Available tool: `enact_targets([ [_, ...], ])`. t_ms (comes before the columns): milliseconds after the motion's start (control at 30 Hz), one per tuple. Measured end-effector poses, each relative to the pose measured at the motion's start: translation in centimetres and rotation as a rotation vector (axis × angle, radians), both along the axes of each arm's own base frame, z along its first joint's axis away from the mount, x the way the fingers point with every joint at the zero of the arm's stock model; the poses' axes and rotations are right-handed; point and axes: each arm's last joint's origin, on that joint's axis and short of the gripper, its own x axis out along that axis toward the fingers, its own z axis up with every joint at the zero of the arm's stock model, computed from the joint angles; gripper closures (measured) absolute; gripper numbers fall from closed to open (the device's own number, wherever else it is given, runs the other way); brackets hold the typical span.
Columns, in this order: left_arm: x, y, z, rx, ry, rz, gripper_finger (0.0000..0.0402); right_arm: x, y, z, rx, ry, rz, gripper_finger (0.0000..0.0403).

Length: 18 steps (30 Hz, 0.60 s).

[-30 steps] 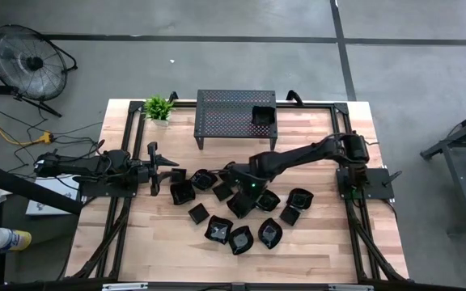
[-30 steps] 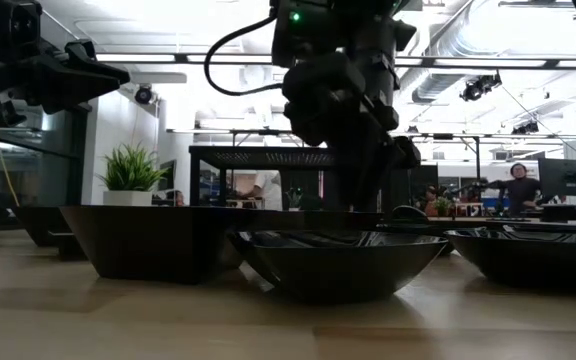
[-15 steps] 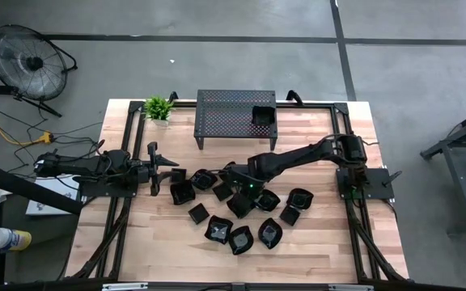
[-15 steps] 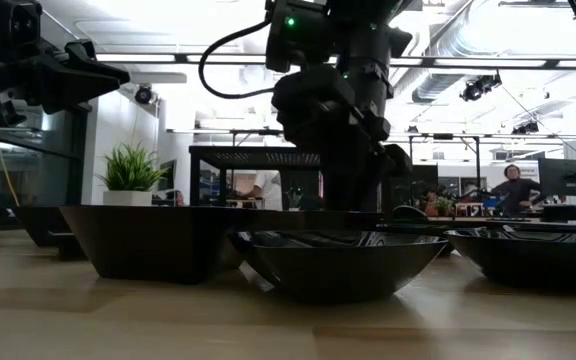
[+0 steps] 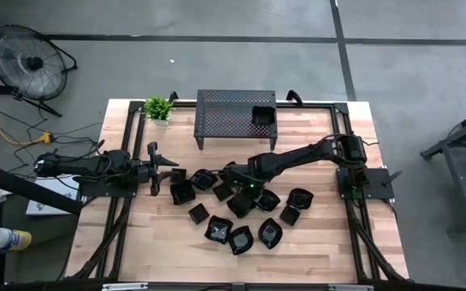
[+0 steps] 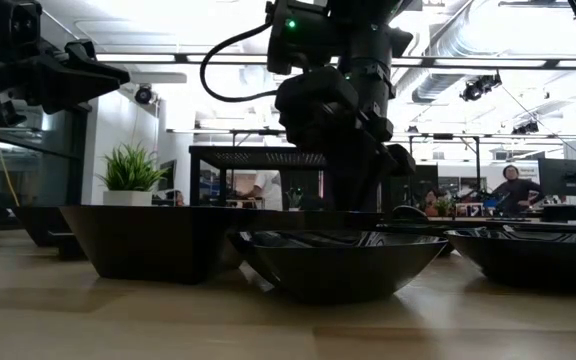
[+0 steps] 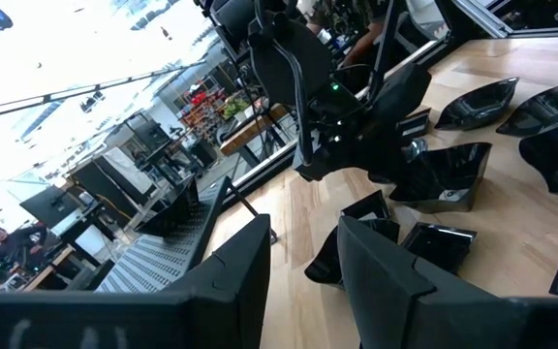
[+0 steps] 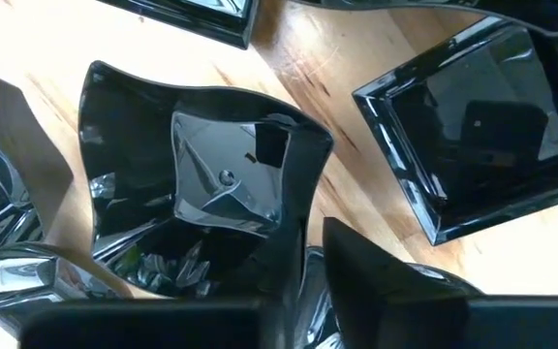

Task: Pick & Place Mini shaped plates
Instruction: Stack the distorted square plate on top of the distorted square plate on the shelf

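The jaws of the right gripper [image 5: 239, 183] stood close together over the rim of a wavy-edged mini plate [image 8: 201, 184], one finger inside the dish and the other outside its wall, with only a narrow gap between them. I cannot tell whether they already pinched the rim. This gripper was down in the middle of the cluster of mini shaped plates [image 5: 241, 212], which lay spread over the centre of the wooden table [image 5: 168, 250]. In the right wrist view a square plate [image 8: 482, 126] lay just beside the wavy one, apart from it, with bare wood between them.

The jaws of the left gripper [image 5: 154, 168] were spread, with nothing between them. It hung above the table at the left edge of the cluster, near a square plate [image 5: 182, 191], and its fingers [image 7: 386, 281] pointed toward the other arm.

One more mini plate [image 5: 263, 115] sat on the right end of the black perforated stand [image 5: 225, 113] at the far side of the table. A small green plant [image 5: 158, 107] stood near the stand's left end. In the low view a roundish bowl-like plate [image 6: 338, 262] was nearest to the camera, a square one [image 6: 143, 240] beside it on the left, and the right gripper came down behind them. A fan [image 5: 27, 56] stood on the floor beyond the table's left corner.
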Motion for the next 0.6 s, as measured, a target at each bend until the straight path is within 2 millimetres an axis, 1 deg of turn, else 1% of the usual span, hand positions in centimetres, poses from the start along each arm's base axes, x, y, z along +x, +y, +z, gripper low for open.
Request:
enact_targets([
  [200,0.0,0.0,0.0,0.0,0.0,0.0,0.0282,0.0,0.01,0.03,0.002,-0.001,0.001,0.0399],
  [467,0.0,0.0,0.0,0.0,0.0,0.0,0.0282,-0.02,0.1,0.05,0.03,0.002,0.005,0.04],
  [600,0.0,0.0,0.0,0.0,0.001,0.0,0.0282,0.1,0.15,0.48,0.046,0.006,0.003,0.0401],
])
